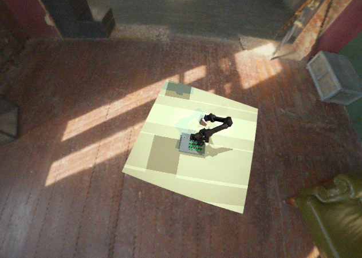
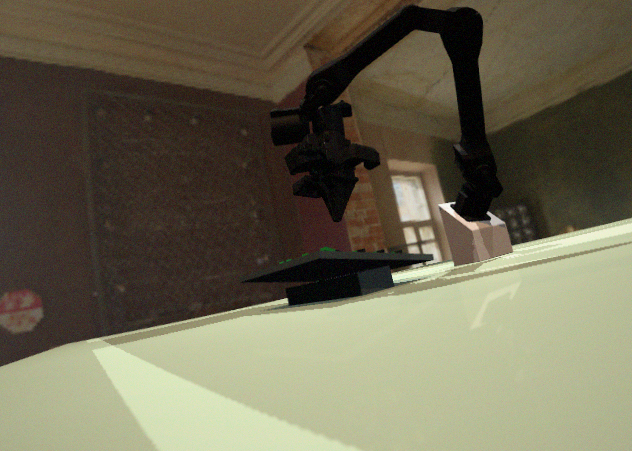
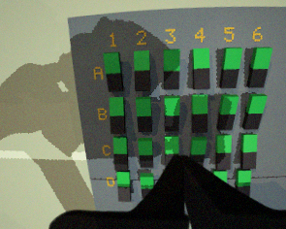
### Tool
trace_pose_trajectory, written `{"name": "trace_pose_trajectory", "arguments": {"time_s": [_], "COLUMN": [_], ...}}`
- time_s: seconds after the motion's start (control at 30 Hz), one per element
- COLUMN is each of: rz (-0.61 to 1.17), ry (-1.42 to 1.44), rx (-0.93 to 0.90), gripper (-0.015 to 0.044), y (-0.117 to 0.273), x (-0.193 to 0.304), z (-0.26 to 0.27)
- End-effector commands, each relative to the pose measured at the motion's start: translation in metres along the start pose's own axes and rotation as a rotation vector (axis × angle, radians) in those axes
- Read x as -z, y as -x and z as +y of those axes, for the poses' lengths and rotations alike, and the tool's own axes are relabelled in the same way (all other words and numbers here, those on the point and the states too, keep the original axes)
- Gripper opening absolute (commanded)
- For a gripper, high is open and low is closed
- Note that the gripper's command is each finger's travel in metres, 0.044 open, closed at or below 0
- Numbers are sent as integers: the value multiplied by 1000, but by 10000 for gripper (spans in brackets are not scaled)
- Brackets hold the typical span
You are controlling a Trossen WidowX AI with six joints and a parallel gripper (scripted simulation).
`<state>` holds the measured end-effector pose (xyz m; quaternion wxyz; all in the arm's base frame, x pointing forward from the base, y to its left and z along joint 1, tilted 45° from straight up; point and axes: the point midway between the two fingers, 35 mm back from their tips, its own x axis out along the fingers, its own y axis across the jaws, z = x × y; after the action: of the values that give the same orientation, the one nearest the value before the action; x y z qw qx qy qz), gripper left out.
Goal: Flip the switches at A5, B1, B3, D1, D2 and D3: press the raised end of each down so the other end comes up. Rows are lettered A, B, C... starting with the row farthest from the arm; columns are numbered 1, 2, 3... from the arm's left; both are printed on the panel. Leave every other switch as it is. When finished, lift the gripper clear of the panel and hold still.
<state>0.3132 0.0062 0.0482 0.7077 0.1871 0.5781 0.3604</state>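
The claw (image 2: 336,212) is pinched fully together with nothing between its tips, so that a single blunt point is presented, and in the exterior view it is seen hanging well above the switch panel (image 2: 336,262), apart from it. In the wrist view the point of the claw (image 3: 184,162) is laid over the near edge of the switch panel (image 3: 82,73), covering columns 3 and 4 of row D and reaching up just under row C. The relation on which the coming move is judged to turn is this: switch D1 (image 3: 122,183) and switch D2 (image 3: 146,182) lie to the arm's left of the tip, in the nearest row, while D3 is hidden beneath the claw, so its state cannot be told. Each rocker has its long axis running away from the arm, green half far and dark half near on most; which end of D1 and D2 is raised cannot be made out with certainty. A short shift to the left and a straight descent are judged to be needed, with neighbours in row C left untouched. The panel is carried on a dark block standing on a pale, striped worktop (image 2: 357,364). Around it a worn wooden floor (image 1: 73,191), a grey crate (image 1: 333,77) and an olive sofa (image 1: 336,208) are seen.
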Motion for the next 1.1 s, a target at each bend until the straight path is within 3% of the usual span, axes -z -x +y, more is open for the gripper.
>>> {"name": "trace_pose_trajectory", "arguments": {"time_s": [0.0, 0.2, 0.43, 0.57, 1.07], "rz": [5, 7, 5, -19, -21], "ry": [5, 3, 3, 3, 3], "rx": [1, -1, 0, -1, -3], "gripper": [0, 0, 0, 0, 0], "y": [6, 3, 1, -30, -46], "x": [21, 76, 77, 78, 79], "z": [16, 49, 50, 50, 50]}}
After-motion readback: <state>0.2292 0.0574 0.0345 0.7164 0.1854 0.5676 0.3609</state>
